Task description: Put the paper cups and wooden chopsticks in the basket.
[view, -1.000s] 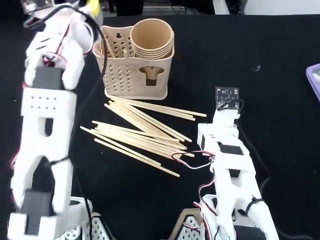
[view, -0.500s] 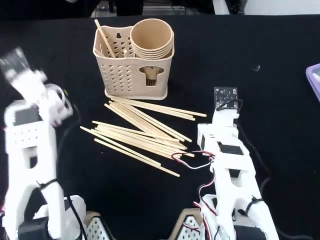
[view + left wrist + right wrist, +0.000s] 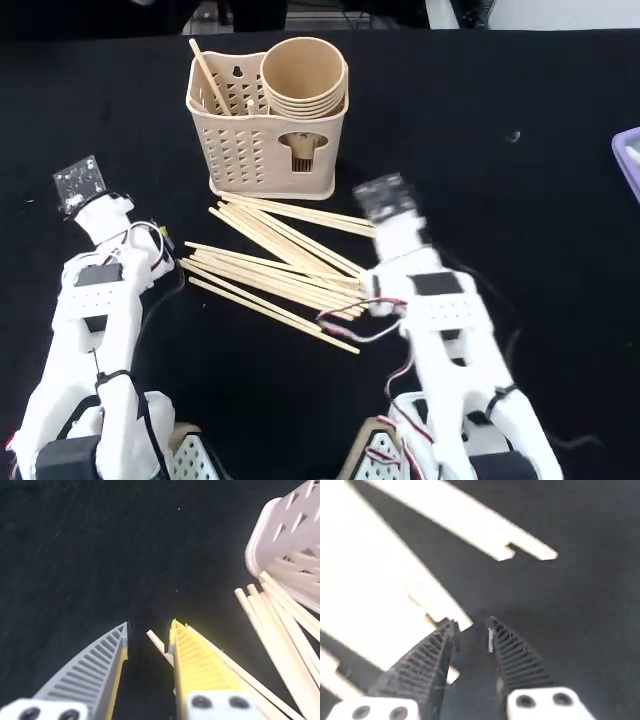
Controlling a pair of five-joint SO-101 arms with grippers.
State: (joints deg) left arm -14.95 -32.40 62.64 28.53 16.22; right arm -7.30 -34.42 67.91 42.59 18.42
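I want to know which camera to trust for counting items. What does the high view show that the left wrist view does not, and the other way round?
High view, not the wrist: the paper cups stacked in the basket, and one chopstick standing beside them. Left wrist view, not the high: the open gap of the left gripper, with a chopstick end by its yellow finger. Both: the basket and the loose chopsticks on the table.

Lighting: bright, even, from overhead.
Black table (image 3: 540, 260) swallows most shadows; chopsticks (image 3: 370, 580) glare near-white in the right wrist view.
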